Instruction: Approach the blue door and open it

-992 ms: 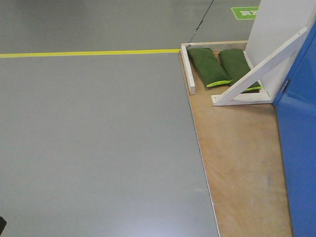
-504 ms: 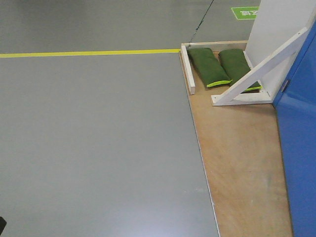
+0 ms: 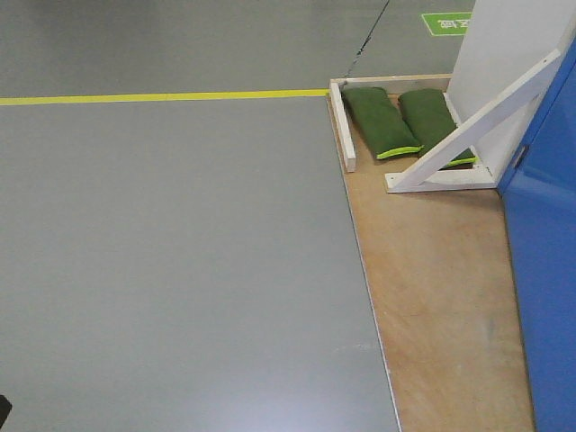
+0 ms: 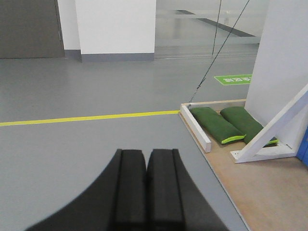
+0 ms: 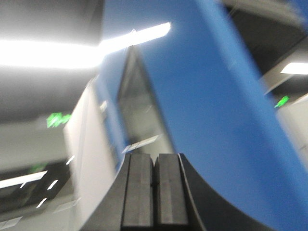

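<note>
In the front view almost nothing changes over the last second. The glossy bright-blue door panel (image 3: 549,270) at the right edge has the same outline in the frame as before, so no approach to it can be read.

The only difference I find is very small. A tiny pale speck (image 3: 364,346) lies on the smooth grey floor (image 3: 180,252), just beside the edge of the light-brown plywood board (image 3: 441,297). Half a second ago it sat slightly more to the left, and now it is again where it was one second ago. I cannot tell if this is a real mark or only noise.

Both wrist views have no earlier picture, so no change can be told there.
</note>
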You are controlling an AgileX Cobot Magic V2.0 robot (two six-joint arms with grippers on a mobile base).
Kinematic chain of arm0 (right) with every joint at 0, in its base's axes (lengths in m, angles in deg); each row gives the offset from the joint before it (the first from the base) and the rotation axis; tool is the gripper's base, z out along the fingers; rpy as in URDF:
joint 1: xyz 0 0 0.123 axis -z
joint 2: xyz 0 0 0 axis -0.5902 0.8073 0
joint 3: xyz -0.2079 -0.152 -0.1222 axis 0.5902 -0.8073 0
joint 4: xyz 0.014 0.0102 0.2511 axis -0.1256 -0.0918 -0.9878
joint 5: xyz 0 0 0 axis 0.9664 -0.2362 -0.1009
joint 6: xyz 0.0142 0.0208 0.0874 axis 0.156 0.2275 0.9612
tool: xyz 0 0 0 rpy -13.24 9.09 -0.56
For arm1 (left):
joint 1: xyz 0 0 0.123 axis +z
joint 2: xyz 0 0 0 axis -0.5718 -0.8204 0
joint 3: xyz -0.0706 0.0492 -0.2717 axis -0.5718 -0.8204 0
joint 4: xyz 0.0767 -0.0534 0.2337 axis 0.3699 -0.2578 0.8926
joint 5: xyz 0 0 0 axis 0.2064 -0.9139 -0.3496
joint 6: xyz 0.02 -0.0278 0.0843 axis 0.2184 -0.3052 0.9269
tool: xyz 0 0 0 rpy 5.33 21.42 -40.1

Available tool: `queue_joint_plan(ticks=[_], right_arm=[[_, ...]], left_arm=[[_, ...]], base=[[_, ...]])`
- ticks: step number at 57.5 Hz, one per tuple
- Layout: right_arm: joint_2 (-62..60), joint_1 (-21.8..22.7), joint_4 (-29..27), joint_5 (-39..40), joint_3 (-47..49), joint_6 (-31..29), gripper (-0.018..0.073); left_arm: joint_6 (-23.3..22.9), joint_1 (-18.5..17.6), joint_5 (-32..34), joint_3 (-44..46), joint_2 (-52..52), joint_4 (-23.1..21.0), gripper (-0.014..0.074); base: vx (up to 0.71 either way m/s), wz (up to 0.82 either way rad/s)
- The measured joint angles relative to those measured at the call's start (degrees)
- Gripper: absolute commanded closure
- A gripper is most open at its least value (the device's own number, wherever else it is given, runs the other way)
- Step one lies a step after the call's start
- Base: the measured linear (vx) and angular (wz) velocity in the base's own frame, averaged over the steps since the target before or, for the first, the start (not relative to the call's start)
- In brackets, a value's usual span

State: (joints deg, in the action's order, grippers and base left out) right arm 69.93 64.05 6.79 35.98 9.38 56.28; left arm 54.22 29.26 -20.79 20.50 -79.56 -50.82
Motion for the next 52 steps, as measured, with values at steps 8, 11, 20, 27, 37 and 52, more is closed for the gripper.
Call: queue_joint_plan(ticks=[8, 11, 20, 27, 37, 52], right_arm=[[3.24, 0.00, -13.47, 11.73, 4.03, -13.95, 0.0561], [4.47, 0.00, -18.85, 14.64, 5.92, -18.24, 0.0561], [9.85, 0.10, -29.81, 18.79, 13.06, -28.88, 0.0561], [14.48, 0.10, -32.77, 16.87, 17.59, -31.54, 0.0561], [21.05, 0.10, -32.86, 11.01, 20.55, -31.92, 0.0561], [26.13, 0.10, -24.23, 0.94, 20.55, -31.95, 0.0561]], left_arm=[[0.00, 0.00, 0.00, 0.00, 0.00, 0.00, 0.0524], [0.00, 0.00, 0.00, 0.00, 0.00, 0.00, 0.0524], [0.00, 0.00, 0.00, 0.00, 0.00, 0.00, 0.0524], [0.00, 0.00, 0.00, 0.00, 0.00, 0.00, 0.0524], [0.00, 0.00, 0.00, 0.00, 0.00, 0.00, 0.0524], [0.00, 0.00, 0.00, 0.00, 0.00, 0.00, 0.0524]], base=[[0.00, 0.00], [0.00, 0.00], [0.00, 0.00], [0.00, 0.00], [0.00, 0.00], [0.00, 0.00]])
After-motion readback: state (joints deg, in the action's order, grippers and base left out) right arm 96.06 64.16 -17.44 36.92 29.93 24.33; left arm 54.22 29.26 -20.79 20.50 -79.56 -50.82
